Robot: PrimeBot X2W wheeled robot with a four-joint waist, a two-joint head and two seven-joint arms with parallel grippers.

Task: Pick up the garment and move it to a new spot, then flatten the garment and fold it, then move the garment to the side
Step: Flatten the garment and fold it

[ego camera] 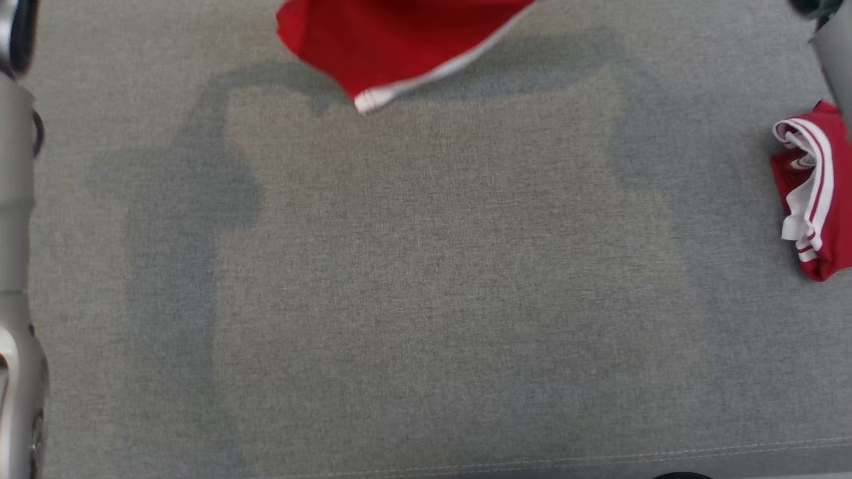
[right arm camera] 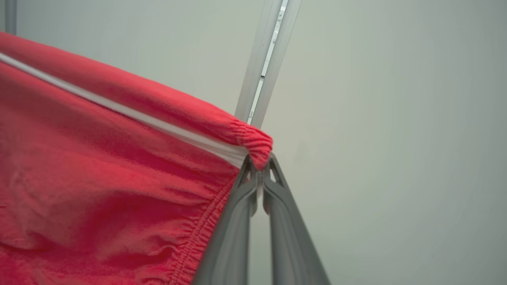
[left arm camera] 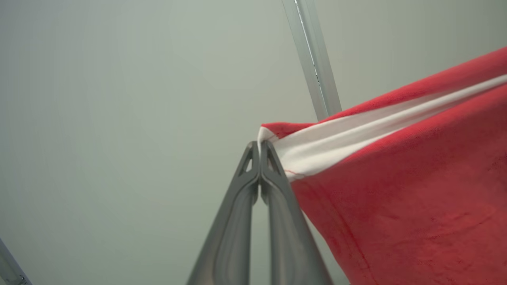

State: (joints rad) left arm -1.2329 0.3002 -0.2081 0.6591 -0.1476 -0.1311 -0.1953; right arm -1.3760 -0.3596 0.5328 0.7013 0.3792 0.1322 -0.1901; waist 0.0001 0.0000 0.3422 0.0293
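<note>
The garment [ego camera: 386, 40] is red with a white stripe and hangs in the air, its lower corner dangling at the top of the head view above the grey surface. In the left wrist view my left gripper [left arm camera: 260, 147] is shut on a white-striped corner of the garment [left arm camera: 396, 190], which stretches off to the right. In the right wrist view my right gripper [right arm camera: 260, 168] is shut on a gathered red edge of the garment [right arm camera: 99, 178], which spreads to the left. Both grippers point up toward a pale wall.
A second red and white garment [ego camera: 815, 193] lies folded at the right edge of the grey fabric surface [ego camera: 426, 299]. A pale forearm [ego camera: 16, 233] runs along the left edge. A metal rail [left arm camera: 313, 59] crosses the wall behind.
</note>
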